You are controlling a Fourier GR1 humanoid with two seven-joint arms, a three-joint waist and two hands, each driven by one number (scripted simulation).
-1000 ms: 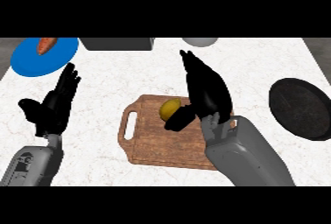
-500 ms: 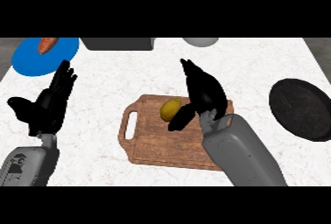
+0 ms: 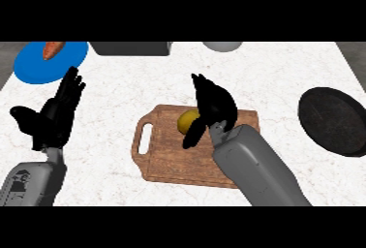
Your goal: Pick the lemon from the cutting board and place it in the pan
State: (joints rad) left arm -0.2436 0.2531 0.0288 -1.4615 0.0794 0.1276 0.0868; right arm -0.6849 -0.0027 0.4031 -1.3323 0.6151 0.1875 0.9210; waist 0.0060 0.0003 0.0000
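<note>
A yellow lemon (image 3: pixel 187 120) lies on the wooden cutting board (image 3: pixel 172 160) at the middle of the counter. My right hand (image 3: pixel 212 107) hovers over it with straight fingers pointing away and the thumb hanging down at the lemon's near side, covering its right part. The black pan (image 3: pixel 334 119) sits at the right edge, apart from the board. My left hand (image 3: pixel 52 116) rests open at the left, fingers up.
A blue plate (image 3: pixel 43 65) with an orange carrot (image 3: pixel 53 49) on it lies at the back left. A grey box (image 3: pixel 132 48) and a grey round object (image 3: pixel 223 46) stand along the back edge.
My right hand has slid left, toward the lemon, and now overlaps its right side. The left hand has drifted slightly left.
</note>
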